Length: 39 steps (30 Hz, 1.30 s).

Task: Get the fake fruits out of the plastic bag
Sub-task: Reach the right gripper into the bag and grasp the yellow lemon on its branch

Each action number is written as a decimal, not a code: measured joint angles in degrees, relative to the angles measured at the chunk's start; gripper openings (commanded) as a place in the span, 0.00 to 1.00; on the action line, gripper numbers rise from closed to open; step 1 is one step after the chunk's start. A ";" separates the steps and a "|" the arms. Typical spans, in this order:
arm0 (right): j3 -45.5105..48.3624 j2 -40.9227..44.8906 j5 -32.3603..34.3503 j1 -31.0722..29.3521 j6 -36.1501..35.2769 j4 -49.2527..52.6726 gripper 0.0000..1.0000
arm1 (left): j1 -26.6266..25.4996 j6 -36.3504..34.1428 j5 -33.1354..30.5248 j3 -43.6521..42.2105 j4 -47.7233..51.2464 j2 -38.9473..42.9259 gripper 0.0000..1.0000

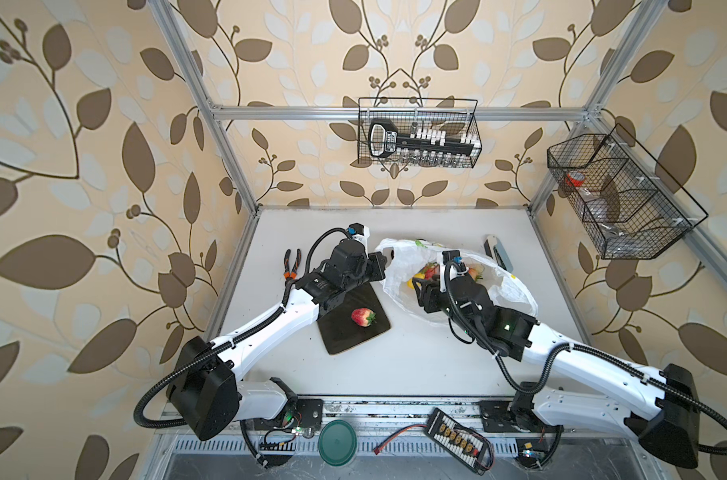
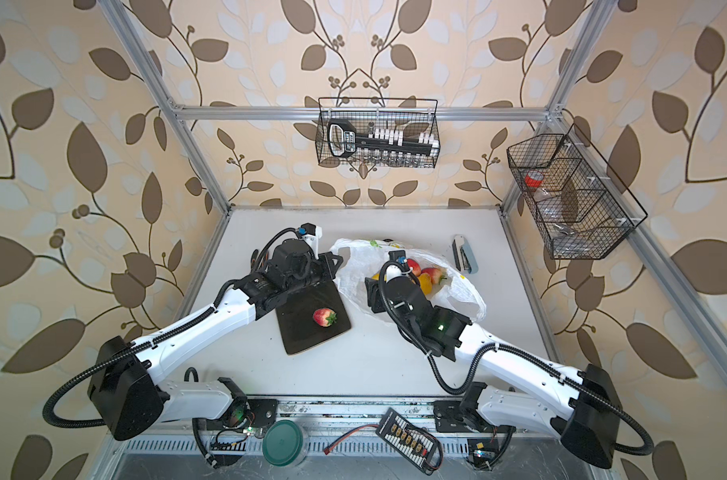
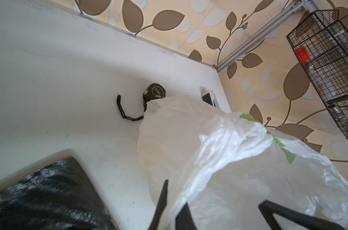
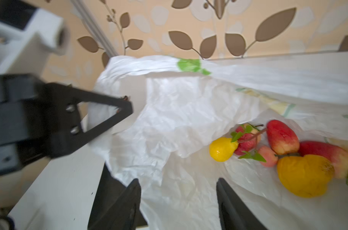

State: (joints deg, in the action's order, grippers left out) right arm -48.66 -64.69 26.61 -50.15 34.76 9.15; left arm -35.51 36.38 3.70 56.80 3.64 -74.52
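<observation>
One strawberry [image 1: 362, 317] is already out, lying on the dark board [image 1: 337, 338] on the surface [image 1: 395, 374]. The rest of the fake fruits [image 4: 282, 137] lie heaped inside the plastic bag [image 4: 189, 111] (six or so in the right wrist view: two yellow, the others red or pink, some with green leaves). By that count the task is barely begun, with one fruit out and most of them left to lift.

The bag sits on the surface just right of the board, toward the back, its mouth gaping. The left pincer [image 4: 126, 105] is clamped tight on the bag's rim and holds that edge up. The right pincer [image 4: 177, 180] is inside the mouth, above the crinkled film, with its jaws well apart and nothing between them. It is near the heap but touches no fruit; the small yellow one lies closest.
</observation>
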 measured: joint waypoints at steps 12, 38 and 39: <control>-0.52 -17.38 -2.32 8.35 23.87 -1.07 0.64 | -0.02 1.09 2.49 -0.33 -0.11 0.44 0.00; -6.78 -40.81 -5.55 14.67 34.86 -14.67 0.72 | -0.02 1.16 4.85 -0.33 -0.11 0.44 0.00; -6.91 -41.07 -5.75 14.67 34.86 -14.84 0.71 | -0.02 1.16 4.83 -0.33 -0.11 0.44 0.00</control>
State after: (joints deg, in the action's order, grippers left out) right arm -55.57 -105.75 20.86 -35.48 69.63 -5.69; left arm -35.53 37.54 8.54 56.47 3.53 -74.08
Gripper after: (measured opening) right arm 0.725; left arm 0.048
